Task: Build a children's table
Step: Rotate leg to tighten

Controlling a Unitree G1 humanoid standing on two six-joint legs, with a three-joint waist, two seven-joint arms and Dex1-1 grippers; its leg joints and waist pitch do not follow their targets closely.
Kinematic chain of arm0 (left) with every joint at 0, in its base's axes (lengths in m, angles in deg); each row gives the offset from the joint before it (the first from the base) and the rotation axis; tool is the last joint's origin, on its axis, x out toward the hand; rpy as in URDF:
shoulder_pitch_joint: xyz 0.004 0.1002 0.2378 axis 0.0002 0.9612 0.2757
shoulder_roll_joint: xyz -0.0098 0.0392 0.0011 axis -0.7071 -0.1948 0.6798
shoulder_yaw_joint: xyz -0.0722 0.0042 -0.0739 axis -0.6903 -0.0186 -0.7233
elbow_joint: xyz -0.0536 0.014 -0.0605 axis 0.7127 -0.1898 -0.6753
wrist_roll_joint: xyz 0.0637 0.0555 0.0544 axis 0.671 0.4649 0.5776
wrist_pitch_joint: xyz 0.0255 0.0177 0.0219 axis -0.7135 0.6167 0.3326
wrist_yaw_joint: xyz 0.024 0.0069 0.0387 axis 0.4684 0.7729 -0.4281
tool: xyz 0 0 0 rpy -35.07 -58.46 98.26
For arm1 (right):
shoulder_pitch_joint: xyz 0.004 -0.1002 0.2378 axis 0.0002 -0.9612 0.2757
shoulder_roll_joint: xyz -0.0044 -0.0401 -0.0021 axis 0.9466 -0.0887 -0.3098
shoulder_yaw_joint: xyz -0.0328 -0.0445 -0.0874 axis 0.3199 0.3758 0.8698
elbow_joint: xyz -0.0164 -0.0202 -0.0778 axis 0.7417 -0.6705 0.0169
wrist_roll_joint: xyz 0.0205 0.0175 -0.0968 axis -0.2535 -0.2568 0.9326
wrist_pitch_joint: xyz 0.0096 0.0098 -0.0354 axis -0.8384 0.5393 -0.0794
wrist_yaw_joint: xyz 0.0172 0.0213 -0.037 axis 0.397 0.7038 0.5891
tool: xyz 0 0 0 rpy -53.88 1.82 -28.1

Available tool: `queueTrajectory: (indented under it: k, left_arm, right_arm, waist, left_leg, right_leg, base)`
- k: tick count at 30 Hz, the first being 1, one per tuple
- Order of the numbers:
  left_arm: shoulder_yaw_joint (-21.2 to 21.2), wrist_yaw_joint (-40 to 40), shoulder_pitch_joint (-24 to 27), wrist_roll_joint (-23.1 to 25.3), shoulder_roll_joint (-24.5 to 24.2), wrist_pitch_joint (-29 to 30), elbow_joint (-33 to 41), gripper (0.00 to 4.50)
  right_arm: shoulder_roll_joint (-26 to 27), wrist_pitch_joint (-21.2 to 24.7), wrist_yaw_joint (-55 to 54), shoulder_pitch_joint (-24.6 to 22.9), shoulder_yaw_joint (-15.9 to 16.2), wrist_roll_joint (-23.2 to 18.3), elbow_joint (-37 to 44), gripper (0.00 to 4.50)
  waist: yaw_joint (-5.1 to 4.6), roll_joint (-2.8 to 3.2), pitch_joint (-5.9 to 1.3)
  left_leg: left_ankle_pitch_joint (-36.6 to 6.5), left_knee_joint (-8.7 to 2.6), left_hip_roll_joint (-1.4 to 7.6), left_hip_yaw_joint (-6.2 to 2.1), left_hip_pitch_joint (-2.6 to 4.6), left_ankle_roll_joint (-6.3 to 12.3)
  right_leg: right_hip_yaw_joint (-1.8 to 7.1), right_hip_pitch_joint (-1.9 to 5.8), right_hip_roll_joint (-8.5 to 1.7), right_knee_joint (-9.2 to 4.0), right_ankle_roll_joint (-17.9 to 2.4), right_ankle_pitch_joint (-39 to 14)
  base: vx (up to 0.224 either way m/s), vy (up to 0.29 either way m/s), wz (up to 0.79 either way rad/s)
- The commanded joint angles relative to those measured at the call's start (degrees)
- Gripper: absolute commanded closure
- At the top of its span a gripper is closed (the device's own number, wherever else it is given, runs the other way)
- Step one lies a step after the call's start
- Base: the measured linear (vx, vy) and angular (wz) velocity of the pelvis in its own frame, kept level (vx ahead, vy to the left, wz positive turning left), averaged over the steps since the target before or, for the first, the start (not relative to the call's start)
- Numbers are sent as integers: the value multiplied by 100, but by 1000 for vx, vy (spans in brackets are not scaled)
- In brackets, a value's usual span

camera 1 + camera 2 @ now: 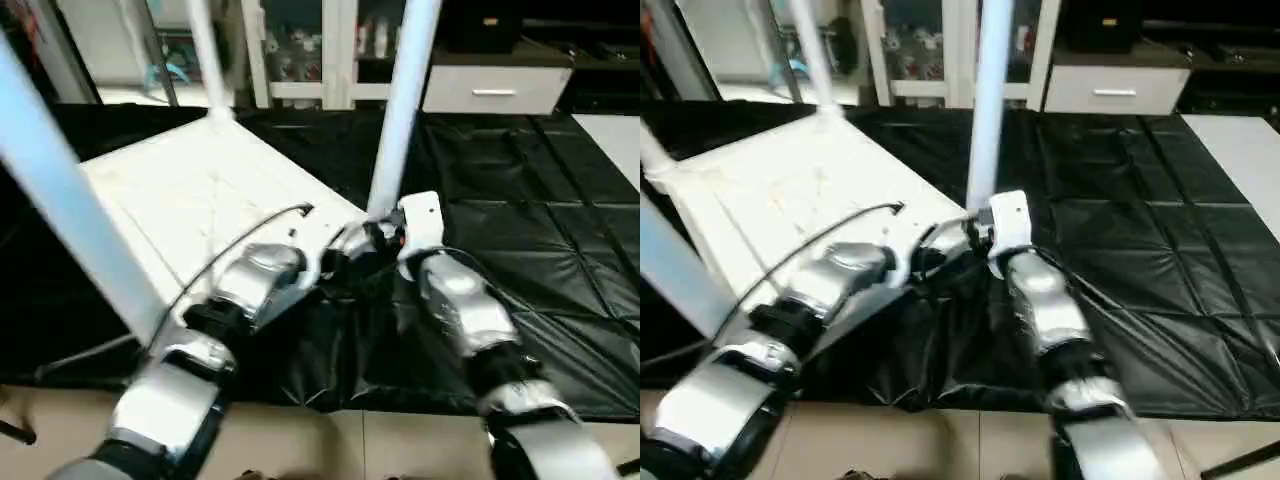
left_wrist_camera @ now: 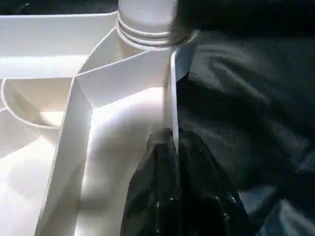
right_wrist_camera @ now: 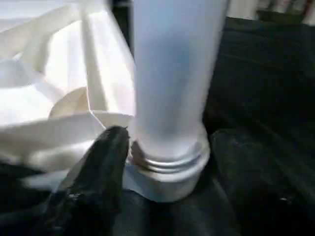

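Tabletop (image 1: pixel 190 190) lies underside up on the black mat (image 1: pixel 520 240), left of frame centre. One leg (image 1: pixel 60 190) crosses the left edge. Left gripper (image 2: pixel 173 147) is clamped on the tabletop's side wall. At centre, right gripper (image 3: pixel 162 147) straddles the base of an upright leg (image 1: pixel 402 100); fingers apart.

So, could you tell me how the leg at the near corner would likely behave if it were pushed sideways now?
The leg is a tall, smooth tube standing in the tabletop corner socket, with thread rings still visible above it, so it probably wobbles. It looks hollow, hence likely light. The left end effector pinching the tabletop's rim should help steady things.
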Motion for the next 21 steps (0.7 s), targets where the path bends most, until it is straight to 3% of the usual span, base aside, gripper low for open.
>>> queueTrajectory:
  k: [1,2,3,5,8,9,10,12,13,16,17,19,21]
  left_arm:
    - [212,480,230,180,-274,89,199,450]
    - [314,731,340,177,-368,156,370,450]
    - [444,1033,464,183,-471,112,560,450]
    - [681,1586,709,121,-674,251,1008,450]
    - [922,2075,897,21,-905,394,1473,450]
    - [1053,2396,965,-12,-1042,318,1688,450]
    - [1164,2651,1005,-39,-1150,340,1860,450]
    - [1302,2998,1031,-44,-1304,412,2086,450]
    - [1329,3062,1037,-22,-1327,453,2138,450]
    - [1313,3082,990,43,-1383,576,2279,450]
    - [1306,3097,975,40,-1393,611,2312,450]
    - [1308,3130,978,28,-1407,637,2357,450]
    - [1334,3154,990,16,-1410,675,2414,450]
  right_arm:
    - [-266,152,859,-35,191,-173,482,117]
    - [-511,224,1381,-112,296,-250,668,117]
    - [-751,245,1859,-189,409,-283,825,117]
    - [-1232,201,2698,-358,659,-289,1104,89]
    - [-1665,177,3384,-501,854,-328,1362,89]
    - [-1825,224,3670,-541,919,-380,1471,89]
    - [-1959,267,3922,-563,980,-414,1537,89]
    - [-2136,288,4314,-564,1102,-408,1597,89]
    - [-2188,286,4448,-557,1146,-391,1586,89]
    - [-2179,330,4624,-442,1247,-351,1519,89]
    - [-2156,316,4651,-400,1278,-331,1487,89]
    - [-2132,283,4675,-364,1318,-282,1450,89]
    - [-2132,216,4737,-313,1412,-184,1384,89]
  waist:
    - [57,-15,-419]
    - [52,-30,-421]
    - [75,14,-423]
    - [119,32,-431]
    - [199,51,-419]
    - [205,45,-414]
    - [239,98,-405]
    - [269,78,-401]
    - [287,16,-394]
    - [327,56,-383]
    - [324,84,-384]
    - [308,62,-393]
    - [294,75,-405]
  left_leg:
    - [-1563,-472,257,-150,99,246]
    - [-1428,-454,255,-138,93,341]
    - [-1378,-453,275,-148,99,358]
    - [-1198,-425,301,-131,120,483]
    - [-1191,-413,302,-100,140,499]
    - [-1246,-425,309,-104,135,482]
    - [-1370,-437,321,-114,155,438]
    - [-1521,-460,339,-114,172,365]
    - [-1533,-463,337,-97,179,336]
    - [-1640,-478,336,-103,194,208]
    - [-1667,-485,329,-120,178,158]
    - [-1645,-483,317,-118,180,123]
    - [-1570,-475,311,-119,173,128]
  right_leg:
    - [120,268,-218,-316,-1354,-919]
    - [117,285,-204,-298,-1438,-663]
    - [117,286,-215,-276,-1477,-556]
    - [109,303,-206,-241,-1620,-156]
    - [104,282,-202,-232,-1766,-209]
    - [104,288,-202,-236,-1753,-318]
    - [106,275,-210,-245,-1702,-560]
    - [118,272,-215,-272,-1639,-843]
    - [126,247,-205,-288,-1612,-954]
    - [138,225,-215,-293,-1542,-1231]
    - [138,235,-222,-290,-1492,-1293]
    - [143,231,-210,-291,-1464,-1245]
    - [142,237,-207,-280,-1479,-1100]
  base:
    - [0,0,0]
    - [0,0,0]
    - [0,0,0]
    - [0,0,0]
    - [0,0,0]
    - [0,0,0]
    - [0,0,0]
    - [0,0,0]
    - [0,0,0]
    - [0,0,0]
    - [0,0,0]
    - [0,0,0]
    - [0,0,0]
